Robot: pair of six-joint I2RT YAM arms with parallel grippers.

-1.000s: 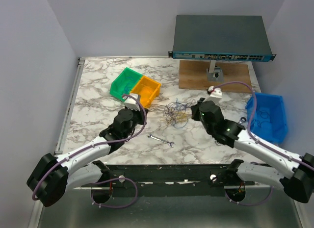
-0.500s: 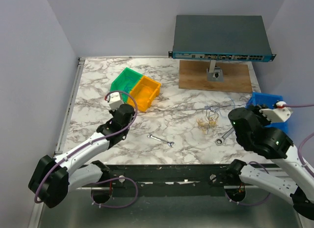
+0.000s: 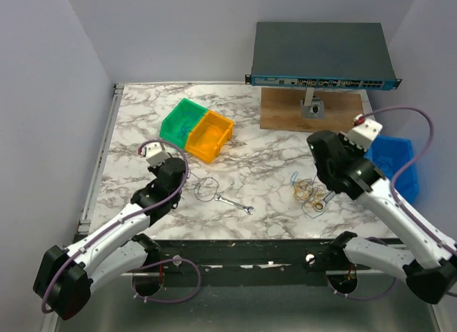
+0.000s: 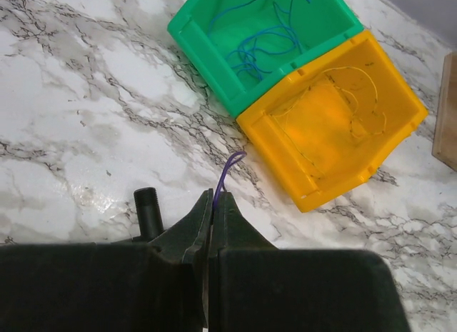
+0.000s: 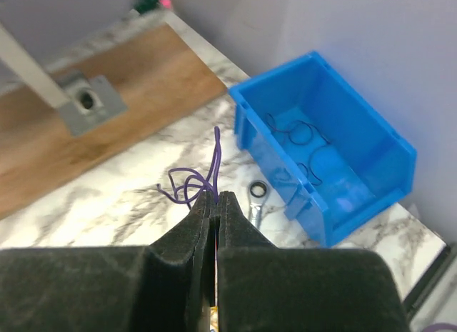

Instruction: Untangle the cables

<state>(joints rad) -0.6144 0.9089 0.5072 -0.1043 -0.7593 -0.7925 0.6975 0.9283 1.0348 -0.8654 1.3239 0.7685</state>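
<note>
L gripper (image 4: 214, 203) jaws clamped on purple strand (image 4: 227, 171); R gripper (image 5: 216, 200) jaws pinch a purple wire (image 5: 194, 179). Green bin (image 4: 203, 64), orange bin (image 4: 275, 161), blue bin (image 5: 282, 168) hold sorted wires. Cables (image 3: 308, 191) clumped near-right on desk (image 3: 143, 125): approx. halfway, I'd say.

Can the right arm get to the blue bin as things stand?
Probably yes: the blue bin sits open-topped just ahead of the right hand, which is shut on a purple wire; only a wrench lies between.

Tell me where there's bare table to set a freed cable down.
Bare marble lies left of the green bin, and between the orange bin and the wooden board. It is crowded around the cables by the blue bin.
</note>
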